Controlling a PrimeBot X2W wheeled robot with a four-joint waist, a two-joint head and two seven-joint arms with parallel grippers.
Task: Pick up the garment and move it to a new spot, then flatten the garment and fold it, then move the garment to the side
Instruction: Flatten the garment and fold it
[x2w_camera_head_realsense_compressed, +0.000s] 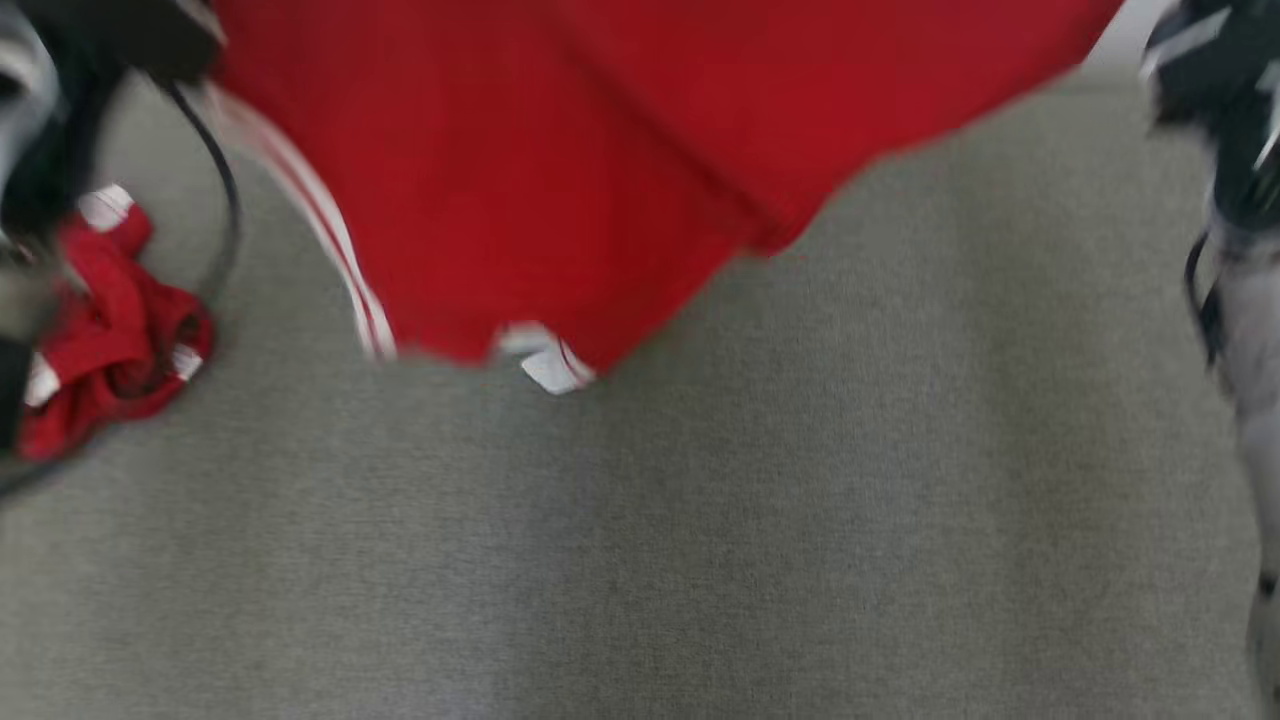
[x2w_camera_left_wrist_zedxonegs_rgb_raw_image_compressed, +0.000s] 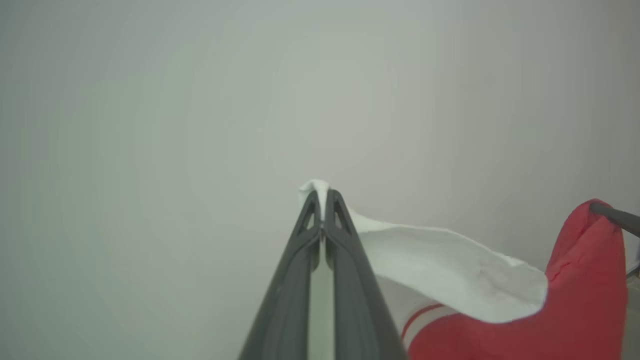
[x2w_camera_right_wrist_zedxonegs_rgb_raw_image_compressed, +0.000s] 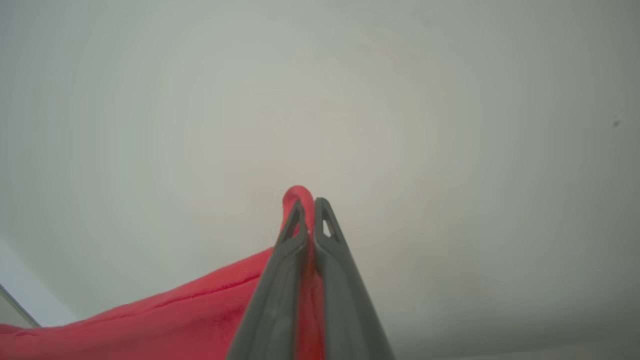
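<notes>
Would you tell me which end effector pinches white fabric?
The left end effector clamps the garment by its white edge; the right end effector pinches red cloth.

Grey surface lies open below the hanging red garment.

head view: we note the garment spread across the top of the frame, its lowest corner reaching down to centre, over the table. a bunched wad of cloth sits at the left edge, just inside a looping cable.
left wrist view: garment hem pinched between the left gripper fingers, cloth trailing to lower right.
right wrist view: garment edge pinched between the right gripper fingers, cloth trailing to lower left.
</notes>
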